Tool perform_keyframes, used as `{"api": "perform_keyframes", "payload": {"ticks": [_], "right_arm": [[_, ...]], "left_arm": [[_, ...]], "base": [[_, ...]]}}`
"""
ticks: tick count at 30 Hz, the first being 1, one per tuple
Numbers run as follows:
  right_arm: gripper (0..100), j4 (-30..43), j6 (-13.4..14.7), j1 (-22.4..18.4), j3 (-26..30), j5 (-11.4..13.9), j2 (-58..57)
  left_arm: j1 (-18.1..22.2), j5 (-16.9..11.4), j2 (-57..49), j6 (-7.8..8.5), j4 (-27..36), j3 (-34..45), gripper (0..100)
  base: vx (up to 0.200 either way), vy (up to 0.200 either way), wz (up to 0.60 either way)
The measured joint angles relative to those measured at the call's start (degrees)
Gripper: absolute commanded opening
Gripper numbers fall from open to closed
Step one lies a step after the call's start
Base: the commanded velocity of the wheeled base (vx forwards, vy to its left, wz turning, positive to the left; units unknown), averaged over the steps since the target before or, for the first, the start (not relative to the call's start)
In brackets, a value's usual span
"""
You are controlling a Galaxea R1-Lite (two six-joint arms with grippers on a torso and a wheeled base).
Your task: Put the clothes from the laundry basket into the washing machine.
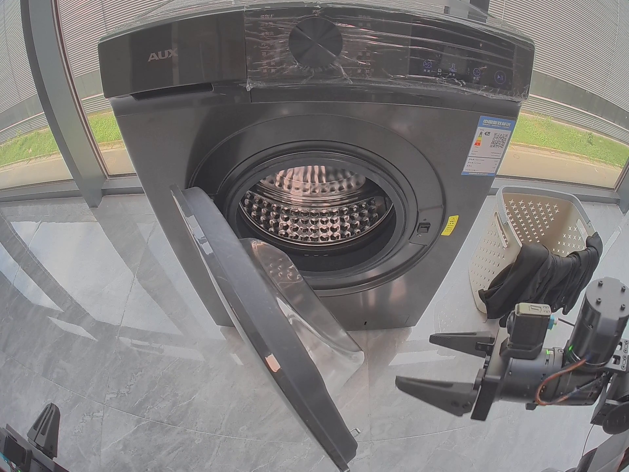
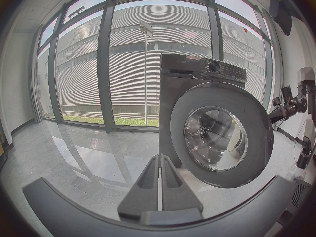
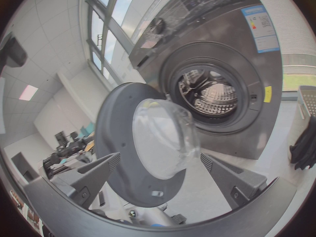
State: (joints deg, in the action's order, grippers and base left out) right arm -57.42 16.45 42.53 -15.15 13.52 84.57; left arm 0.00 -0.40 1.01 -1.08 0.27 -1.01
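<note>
A dark grey washing machine [image 1: 314, 165] stands ahead with its round door [image 1: 275, 322] swung open toward me and the steel drum [image 1: 316, 206] bare inside. To its right sits a white laundry basket [image 1: 537, 224] with a black garment [image 1: 540, 276] draped over its front rim. My right gripper [image 1: 436, 365] hovers open and empty above the floor, in front of the basket and right of the door. In the right wrist view its fingers [image 3: 98, 171] frame the door [image 3: 131, 142]. My left gripper [image 2: 160, 167] is shut, low at the left, facing the door's outer side [image 2: 220, 135].
Glossy grey marble floor [image 1: 118, 335] spreads around the machine. Tall windows with metal frames [image 1: 59, 99] run behind it. The open door juts into the space between my arms.
</note>
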Motion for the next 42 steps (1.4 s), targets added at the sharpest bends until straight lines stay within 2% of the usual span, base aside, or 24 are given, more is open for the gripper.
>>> {"api": "perform_keyframes", "payload": {"ticks": [5,9,14,18,24,30,35,42], "right_arm": [[100,-0.4,-0.1,-4.6,-2.7,-3.9,6.4],[100,-0.4,-0.8,-7.1,-7.4,-8.9,13.4],[100,0.4,-1.6,-8.7,-13.4,-16.7,20.8],[100,2.0,-2.3,-9.0,-17.1,-19.6,25.4],[100,2.6,-2.5,-7.4,-20.7,-20.7,30.5],[100,2.2,-2.5,-4.0,-21.2,-20.7,33.1],[100,1.4,-2.3,-1.8,-20.2,-19.8,33.5],[100,1.0,-1.9,-1.9,-20.3,-18.8,33.2]], "left_arm": [[0.0,0.0,0.0,-0.02,0.0,0.0,0],[0.0,0.0,0.0,-0.02,0.0,0.0,0],[0.0,0.0,0.0,-0.02,0.0,0.0,0],[0.0,0.0,0.0,-0.02,0.0,0.0,0],[0.0,0.0,0.0,-0.02,0.0,0.0,0],[0.0,0.0,0.0,-0.02,0.0,0.0,0],[0.0,0.0,0.0,-0.04,0.0,0.0,0],[0.0,0.0,0.0,-0.04,0.0,0.0,0]], "base": [[0.0,0.0,0.0],[0.0,0.0,0.0],[0.0,0.0,0.0],[0.0,0.0,0.0],[0.0,0.0,0.0],[0.0,0.0,0.0],[0.0,0.0,0.0],[0.0,0.0,0.0]]}}
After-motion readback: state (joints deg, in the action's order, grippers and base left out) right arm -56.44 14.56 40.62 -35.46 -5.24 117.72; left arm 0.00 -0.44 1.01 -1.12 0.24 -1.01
